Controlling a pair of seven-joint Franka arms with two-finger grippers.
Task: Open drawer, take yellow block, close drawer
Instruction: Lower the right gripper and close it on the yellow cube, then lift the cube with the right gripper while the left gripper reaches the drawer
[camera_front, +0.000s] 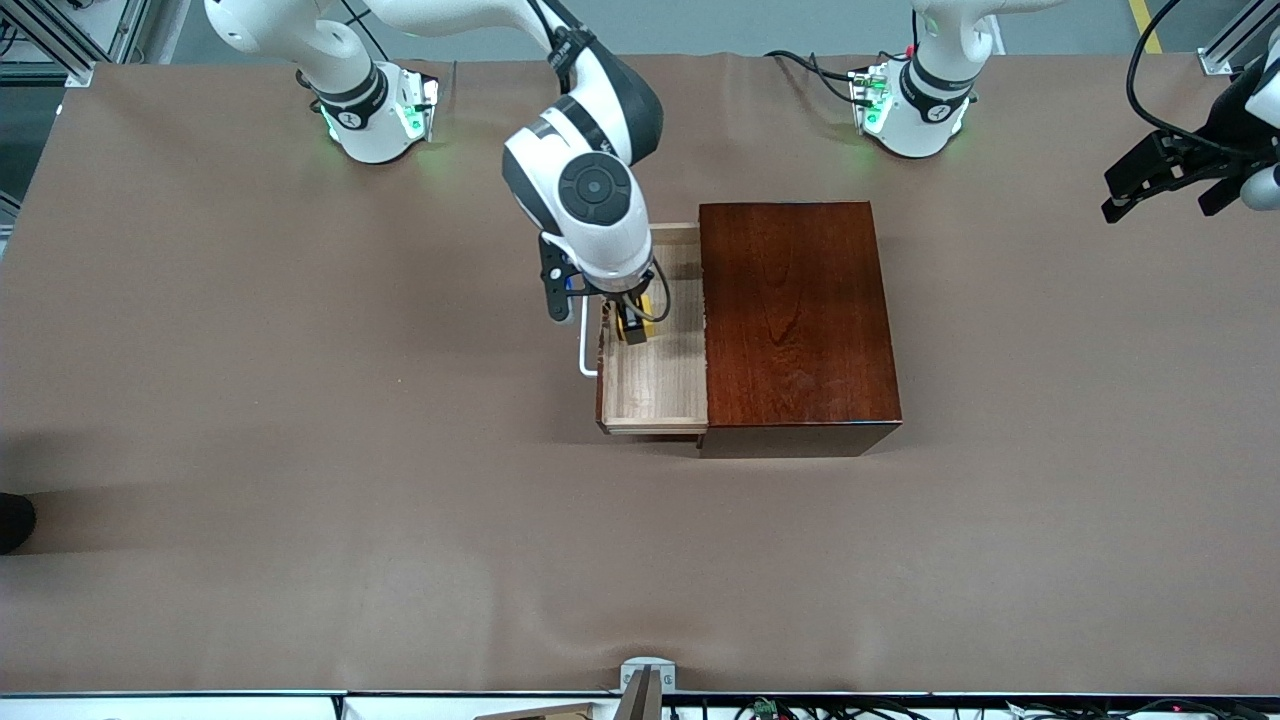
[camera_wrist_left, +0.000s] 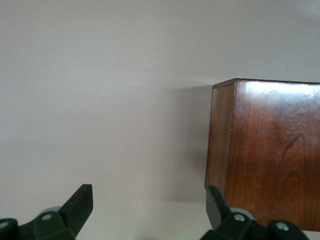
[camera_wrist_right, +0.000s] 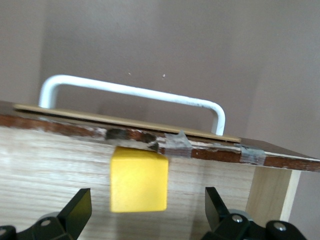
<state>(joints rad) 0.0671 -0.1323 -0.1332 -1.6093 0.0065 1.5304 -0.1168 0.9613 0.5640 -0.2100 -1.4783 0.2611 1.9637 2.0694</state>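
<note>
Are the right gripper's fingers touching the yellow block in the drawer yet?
Apart. In the right wrist view the right gripper is open, with pale drawer floor showing between each finger and the yellow block.

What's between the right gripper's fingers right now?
The yellow block sits between the open right gripper's fingers, untouched, inside the drawer; right wrist view shows it.

Drawer (camera_front: 655, 385) pulled open, its pale floor bare toward the front camera; right end effector (camera_front: 634, 318), fingers spread, fills the middle over the yellow block (camera_wrist_right: 138, 179). White handle (camera_front: 584, 345) borders its front.
</note>
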